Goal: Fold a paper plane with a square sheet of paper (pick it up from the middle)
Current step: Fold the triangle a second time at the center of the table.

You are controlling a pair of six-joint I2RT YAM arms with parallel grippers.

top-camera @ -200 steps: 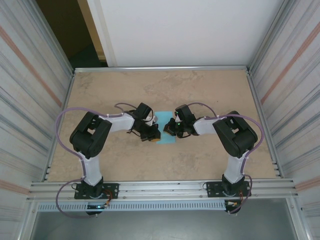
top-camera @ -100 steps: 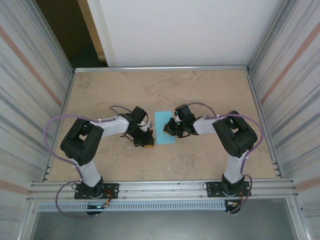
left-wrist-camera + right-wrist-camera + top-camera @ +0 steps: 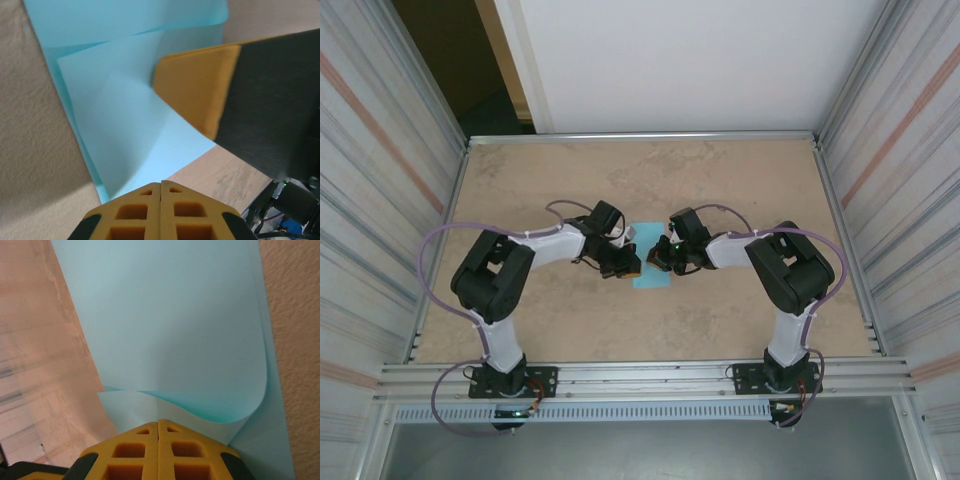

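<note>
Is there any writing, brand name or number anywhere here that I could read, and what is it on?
None. No word, number or logo can be read: the blue paper is plain, and the left tool, the right tool and the table show no markings.

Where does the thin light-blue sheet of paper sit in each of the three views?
Top external: thin light-blue sheet of paper, mid-table, slightly below picture centre.
Left wrist: the sheet fills the upper middle, folded layers showing.
Right wrist: the sheet spans the centre, a curled layer low down.
Shared landmark: beige stone-patterned tabletop bordering the sheet.
</note>
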